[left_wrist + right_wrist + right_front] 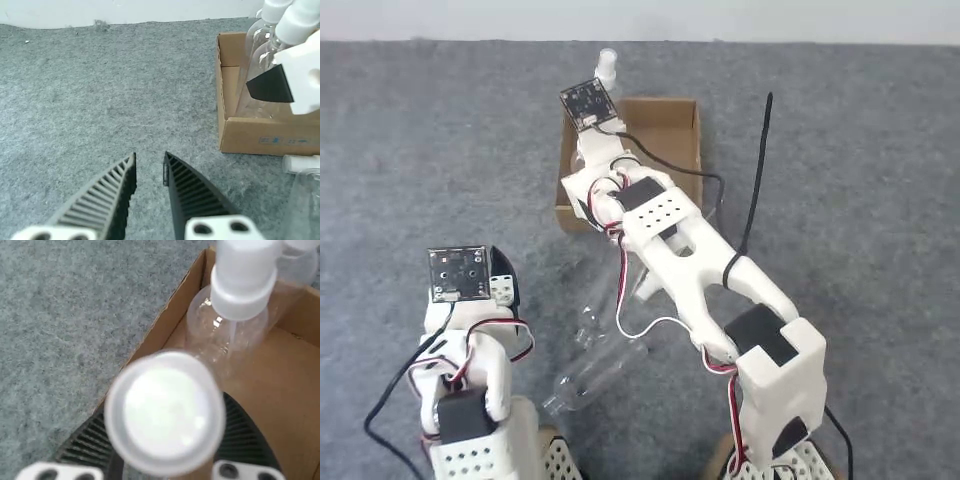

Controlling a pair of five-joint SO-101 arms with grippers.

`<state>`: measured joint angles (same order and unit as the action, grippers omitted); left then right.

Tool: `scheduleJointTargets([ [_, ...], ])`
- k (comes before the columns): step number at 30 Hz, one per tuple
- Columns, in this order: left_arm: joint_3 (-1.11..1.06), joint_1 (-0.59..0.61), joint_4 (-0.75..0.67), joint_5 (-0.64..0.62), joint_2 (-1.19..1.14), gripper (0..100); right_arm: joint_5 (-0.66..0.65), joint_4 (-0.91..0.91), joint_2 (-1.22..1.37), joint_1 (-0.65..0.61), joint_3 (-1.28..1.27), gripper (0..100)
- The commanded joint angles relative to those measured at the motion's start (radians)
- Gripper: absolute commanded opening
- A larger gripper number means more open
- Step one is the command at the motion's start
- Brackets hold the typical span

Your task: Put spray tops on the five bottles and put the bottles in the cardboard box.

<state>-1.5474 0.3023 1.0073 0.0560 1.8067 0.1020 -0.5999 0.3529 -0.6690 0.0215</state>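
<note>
The bottle (165,420), its spray top on, is pinched in the right gripper (165,437) over the cardboard box (670,125), close beside the box's wall and a capped bottle (235,300) already standing inside. Judging by this, at least two bottles (595,372) lying on the tabletop (420,150) are left. The box's other side is open, and the left gripper (150,170) is slightly spread and empty.

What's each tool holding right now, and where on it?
Right tool grips a bottle just below its spray top; left tool holds nothing.
</note>
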Motion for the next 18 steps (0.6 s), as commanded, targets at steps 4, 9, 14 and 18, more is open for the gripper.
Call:
scheduleJointTargets([
  [4,0.01,0.006,-0.029,0.002,0.012,9,-0.003,-0.03,-0.019,-0.002,0.087,19.2],
  [9,0.01,0.006,-0.029,0.002,0.012,9,-0.003,-0.03,-0.016,-0.002,0.087,19.8],
  [14,0.01,0.006,-0.029,0.002,0.012,9,-0.009,-0.031,-0.013,-0.01,0.086,26.6],
  [18,0.01,0.006,-0.029,0.002,0.012,9,-0.035,-0.031,-0.019,-0.016,0.083,26.3],
])
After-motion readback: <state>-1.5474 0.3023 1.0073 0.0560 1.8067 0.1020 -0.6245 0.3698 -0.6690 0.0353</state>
